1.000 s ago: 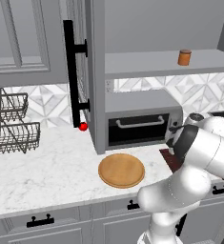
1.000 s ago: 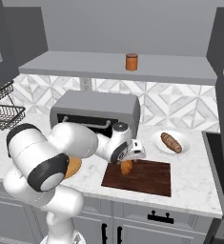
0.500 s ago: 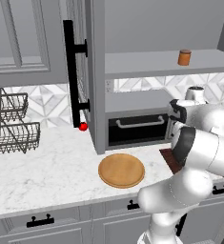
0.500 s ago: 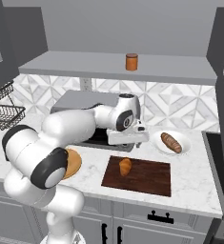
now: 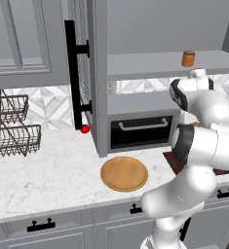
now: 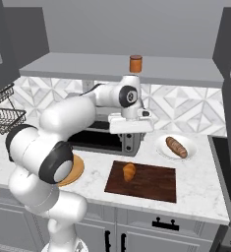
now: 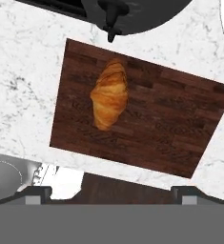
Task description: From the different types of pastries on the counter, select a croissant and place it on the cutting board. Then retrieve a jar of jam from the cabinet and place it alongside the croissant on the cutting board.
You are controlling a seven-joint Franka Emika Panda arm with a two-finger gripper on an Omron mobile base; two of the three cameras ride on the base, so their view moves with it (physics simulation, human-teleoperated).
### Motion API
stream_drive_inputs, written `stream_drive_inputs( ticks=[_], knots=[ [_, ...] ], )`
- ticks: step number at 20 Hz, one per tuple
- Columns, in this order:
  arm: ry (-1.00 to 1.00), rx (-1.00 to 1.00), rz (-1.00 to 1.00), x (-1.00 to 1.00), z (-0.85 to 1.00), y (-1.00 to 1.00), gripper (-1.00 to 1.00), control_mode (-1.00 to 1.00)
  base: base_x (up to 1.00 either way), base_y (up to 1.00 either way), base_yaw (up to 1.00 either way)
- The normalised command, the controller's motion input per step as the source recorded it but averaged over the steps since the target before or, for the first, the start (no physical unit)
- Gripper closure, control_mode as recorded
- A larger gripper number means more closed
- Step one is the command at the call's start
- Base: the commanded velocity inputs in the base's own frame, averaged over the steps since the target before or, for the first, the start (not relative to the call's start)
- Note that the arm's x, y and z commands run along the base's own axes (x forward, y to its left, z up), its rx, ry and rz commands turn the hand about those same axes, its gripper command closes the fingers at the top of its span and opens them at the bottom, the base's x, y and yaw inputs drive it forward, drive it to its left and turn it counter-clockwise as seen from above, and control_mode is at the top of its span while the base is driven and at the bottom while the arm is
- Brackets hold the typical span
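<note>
The croissant lies alone on the left part of the dark cutting board on the white counter. My gripper hangs well above the board, pointing down at it. Its jaws stand wide open with nothing between them. The orange-brown jar of jam stands on the grey shelf of the open cabinet, just above my wrist. Another of the pastries, a long loaf, rests to the right of the board.
The loaf lies on a white plate. A toaster oven stands behind the board, and a round tan board lies to its left. Wire racks sit far left. The cabinet door's black handle juts forward.
The gripper has let go of the croissant on the cutting board and risen from board height to just under the shelf. Its jaws have widened.
</note>
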Motion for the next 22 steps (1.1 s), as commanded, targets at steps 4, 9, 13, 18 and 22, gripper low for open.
stream_drive_inputs(
  ticks=[4,9,13,18,22],
  knots=[
    [0.33,0.00,-0.06,0.43,1.00,-0.01,-1.00,-1.00,0.00,0.00,0.00],
    [0.08,0.02,-0.03,0.09,0.33,-0.01,-1.00,-1.00,0.00,0.00,0.00],
    [-0.51,0.23,0.01,0.07,0.71,-0.09,-1.00,-1.00,0.00,0.00,0.00],
    [-0.53,0.23,-0.01,0.01,1.00,-0.12,-1.00,-1.00,0.00,0.00,0.00],
    [-0.47,0.00,-0.16,0.46,1.00,0.00,-1.00,-1.00,0.00,0.00,0.00]
  ],
)
